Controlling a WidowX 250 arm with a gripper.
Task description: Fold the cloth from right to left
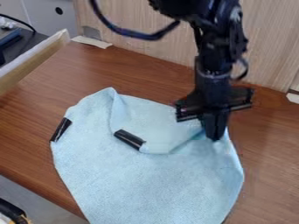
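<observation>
My gripper (215,133) points down at the upper right part of the light blue cloth (158,183), its fingers together and shut on the fabric there. A crease runs from the fingertips down and left. The cloth's top portion lies doubled over as a flap, with a black strip (129,139) at the flap's lower left corner. Another black strip (60,129) sits at the cloth's left edge. The lower part of the cloth lies mostly flat and reaches the bottom of the view.
The brown wooden table (76,83) meets a light wood panel (140,30) behind the arm. A raised wooden edge (32,61) borders it at the upper left. White tape (90,42) is at the back, and a dark object (12,212) is at the lower left.
</observation>
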